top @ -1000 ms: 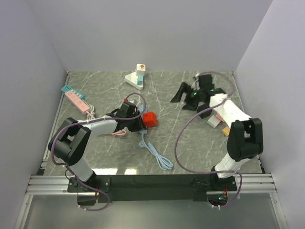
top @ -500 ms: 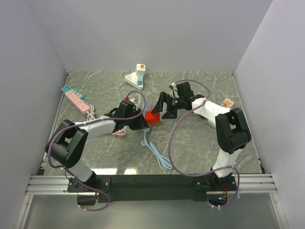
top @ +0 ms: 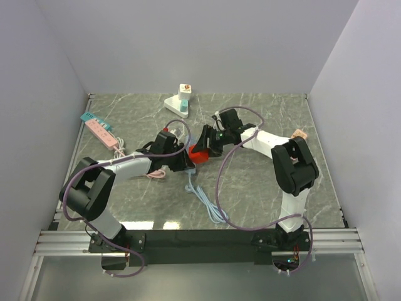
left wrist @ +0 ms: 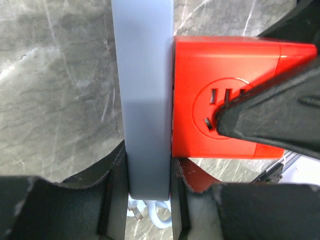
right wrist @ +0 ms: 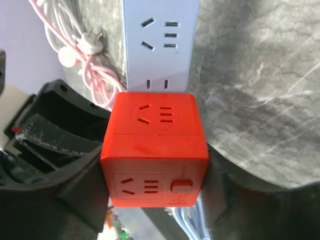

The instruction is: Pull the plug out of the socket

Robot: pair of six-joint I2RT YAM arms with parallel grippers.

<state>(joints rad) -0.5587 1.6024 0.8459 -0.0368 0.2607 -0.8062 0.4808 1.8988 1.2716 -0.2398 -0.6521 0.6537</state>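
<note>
Over the top camera I'm seeing the red plug cube (top: 198,154) sitting mid-table, with the left gripper (top: 180,160) and right gripper (top: 205,148) meeting at it. On the left wrist camera, my claw is clamping the broad faces of the pale power strip (left wrist: 143,100), and the cube is sitting flush against its face. On the right wrist camera, my fingers (right wrist: 75,187) are squeezing the cube's two flanks.

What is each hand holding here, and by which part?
Left hand clamps the pale blue power strip across its broad faces. Right hand brackets the red cube plug by two side faces; firm grip cannot be told.
</note>
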